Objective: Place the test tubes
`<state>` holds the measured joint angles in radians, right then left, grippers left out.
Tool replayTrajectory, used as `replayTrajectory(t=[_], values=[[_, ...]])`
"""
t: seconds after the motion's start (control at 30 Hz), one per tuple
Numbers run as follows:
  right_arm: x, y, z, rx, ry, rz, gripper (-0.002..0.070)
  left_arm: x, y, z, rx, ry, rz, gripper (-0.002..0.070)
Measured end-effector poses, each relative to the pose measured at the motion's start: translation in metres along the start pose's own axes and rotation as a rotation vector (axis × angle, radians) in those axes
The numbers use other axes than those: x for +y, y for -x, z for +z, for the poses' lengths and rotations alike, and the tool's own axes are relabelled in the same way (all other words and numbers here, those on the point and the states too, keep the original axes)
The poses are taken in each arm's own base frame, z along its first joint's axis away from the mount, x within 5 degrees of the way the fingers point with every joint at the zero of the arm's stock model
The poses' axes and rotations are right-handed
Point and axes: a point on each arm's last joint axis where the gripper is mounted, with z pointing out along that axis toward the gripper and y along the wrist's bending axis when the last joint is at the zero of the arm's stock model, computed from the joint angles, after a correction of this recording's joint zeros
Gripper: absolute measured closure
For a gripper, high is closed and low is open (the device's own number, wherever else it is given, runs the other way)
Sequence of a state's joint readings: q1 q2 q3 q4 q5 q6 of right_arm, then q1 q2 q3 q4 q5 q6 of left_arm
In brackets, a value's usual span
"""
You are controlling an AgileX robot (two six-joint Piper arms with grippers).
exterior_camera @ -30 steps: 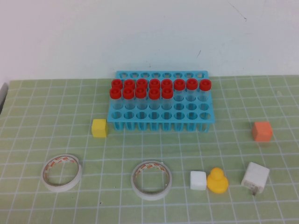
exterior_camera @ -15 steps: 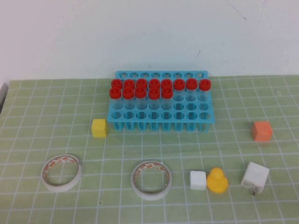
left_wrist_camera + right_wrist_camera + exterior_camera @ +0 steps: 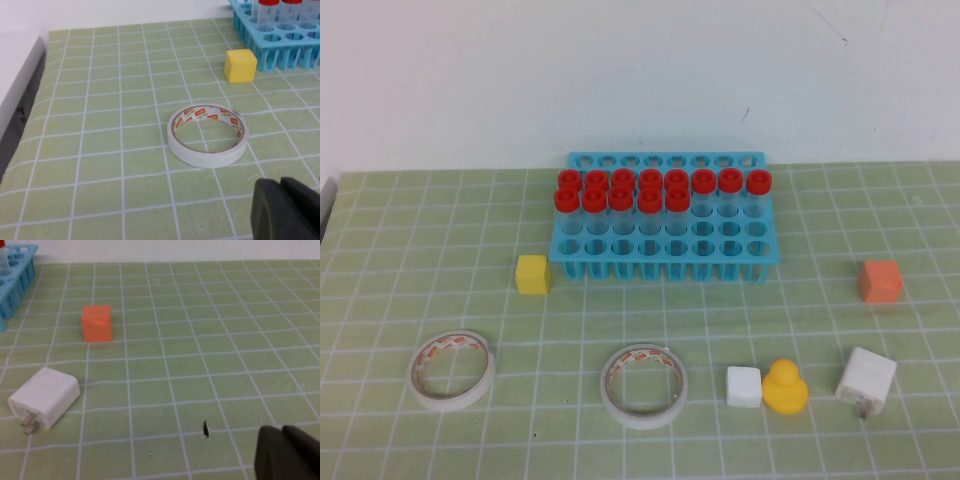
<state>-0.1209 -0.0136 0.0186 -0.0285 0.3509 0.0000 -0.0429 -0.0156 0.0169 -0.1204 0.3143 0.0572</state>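
Test tubes (image 3: 651, 181), clear with red caps, stand upright in the blue plastic rack (image 3: 665, 262) at the far middle of the green gridded mat (image 3: 420, 260): eight fill the second row from the back, five stand in the next row. Only the wrist views show the grippers: left gripper (image 3: 281, 184), jaws together and empty, near a white tape roll (image 3: 205, 156); right gripper (image 3: 282, 430), likewise closed on nothing, near a white charger plug (image 3: 44, 396). Only the high view shows the yellow rubber duck (image 3: 785, 386).

The left end effector (image 3: 281, 202) and right end effector (image 3: 283, 446) are both smooth matte black with rounded corners.
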Motion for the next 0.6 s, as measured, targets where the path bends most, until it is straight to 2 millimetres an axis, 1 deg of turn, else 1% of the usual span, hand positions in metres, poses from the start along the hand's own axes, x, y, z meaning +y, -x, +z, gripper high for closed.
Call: replayTrajectory(t=[0.37, 0.6], values=[[0.0, -0.0002, -0.0001, 0.003, 0.0, 0.008, 0.0678, 0.0, 0.0, 0.0, 0.0, 0.0, 0.0, 0.0676], [0.003, 0.0003, -0.0003, 0.001, 0.057, -0.033, 0.0678, 0.0, 0.0, 0.0, 0.0, 0.0, -0.009, 0.0675]])
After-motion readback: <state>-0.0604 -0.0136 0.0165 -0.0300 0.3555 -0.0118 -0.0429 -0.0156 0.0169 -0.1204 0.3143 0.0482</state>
